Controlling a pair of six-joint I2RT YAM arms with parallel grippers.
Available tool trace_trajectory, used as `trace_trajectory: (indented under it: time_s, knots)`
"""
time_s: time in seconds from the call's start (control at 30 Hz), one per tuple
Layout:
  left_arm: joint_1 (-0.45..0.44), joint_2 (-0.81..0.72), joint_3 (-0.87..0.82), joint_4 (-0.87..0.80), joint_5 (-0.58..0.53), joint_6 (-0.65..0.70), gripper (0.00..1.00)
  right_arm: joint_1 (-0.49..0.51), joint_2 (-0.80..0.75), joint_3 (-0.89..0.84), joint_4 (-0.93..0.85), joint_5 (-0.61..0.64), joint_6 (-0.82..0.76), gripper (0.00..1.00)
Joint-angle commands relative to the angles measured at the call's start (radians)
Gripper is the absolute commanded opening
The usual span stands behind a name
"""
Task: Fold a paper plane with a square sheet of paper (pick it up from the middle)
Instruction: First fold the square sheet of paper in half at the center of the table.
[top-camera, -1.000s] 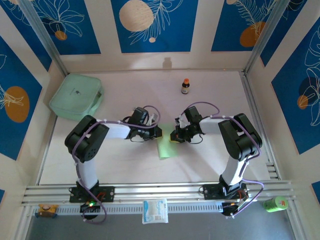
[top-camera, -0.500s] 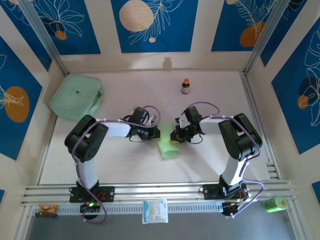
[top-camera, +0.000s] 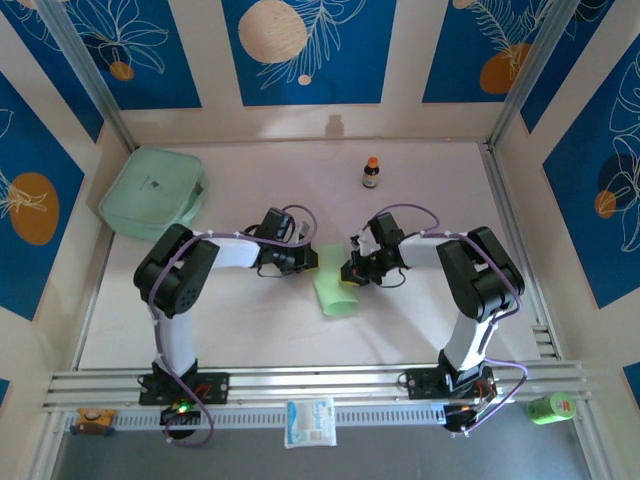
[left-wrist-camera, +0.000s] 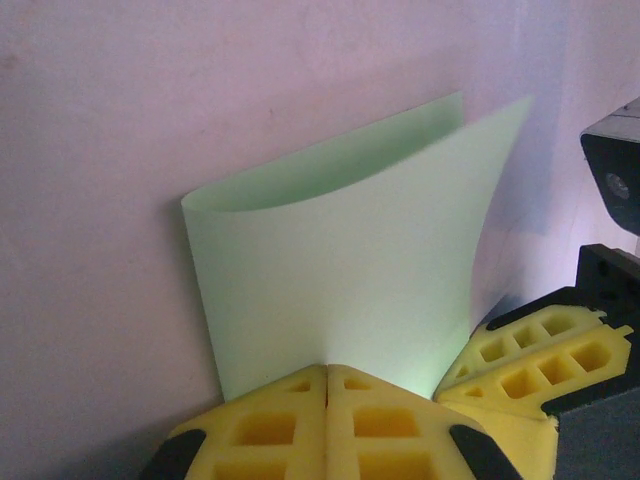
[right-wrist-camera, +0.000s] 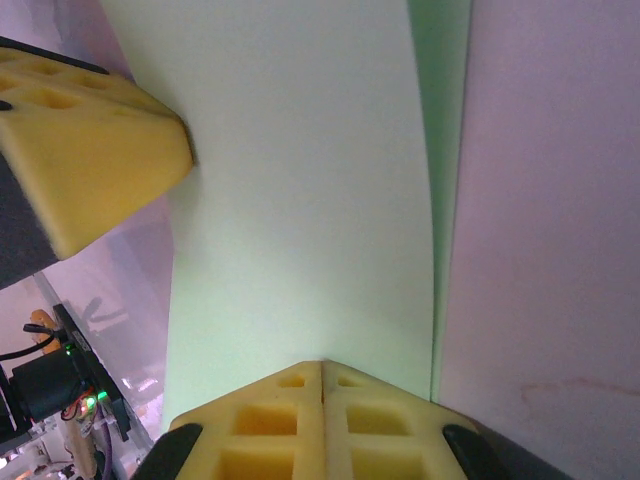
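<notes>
A pale, pinkish-white table (top-camera: 430, 320) carries a small brown bottle (top-camera: 371, 173) with an orange cap, standing upright near its back edge. Well to the left of the bottle, a mint-green rounded box (top-camera: 152, 192) lies flat. Nearer than the bottle and slightly left, the square sheet of paper (top-camera: 333, 293) is bent double; whether it touches the surface is unclear.

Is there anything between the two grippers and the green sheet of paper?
Nothing visible stands between them. The left gripper and the right gripper are both shut directly on the sheet of paper, which is curled over, and their yellow pads sit close together on it.
</notes>
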Motion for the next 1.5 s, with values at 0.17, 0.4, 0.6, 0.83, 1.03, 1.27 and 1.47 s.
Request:
trace_trajectory:
  time_s: [0.17,0.4,0.6,0.83,1.03,1.27,1.47]
  knots:
    - [0.017,-0.015,0.077,-0.136,0.001,0.036,0.0,0.0,0.033,-0.025,-0.091,0.097,0.007,0.0]
    - [0.046,0.043,0.12,-0.115,0.026,0.02,0.0,0.001,0.036,-0.024,-0.091,0.097,0.008,0.0]
    - [0.056,0.082,0.074,-0.084,-0.013,0.002,0.0,0.002,0.028,-0.029,-0.093,0.098,0.01,0.0]
    - [0.073,0.09,0.077,-0.087,-0.07,0.0,0.0,0.003,0.023,-0.033,-0.093,0.093,0.008,0.0]
    - [0.095,0.072,0.103,-0.081,-0.126,-0.053,0.0,0.003,0.023,-0.035,-0.091,0.09,0.008,0.0]
    - [0.1,0.082,0.139,-0.1,-0.175,-0.095,0.0,0.003,0.023,-0.039,-0.088,0.082,0.007,0.0]
    - [0.1,0.099,0.182,-0.137,-0.177,-0.096,0.0,0.004,0.024,-0.039,-0.085,0.077,0.007,0.0]
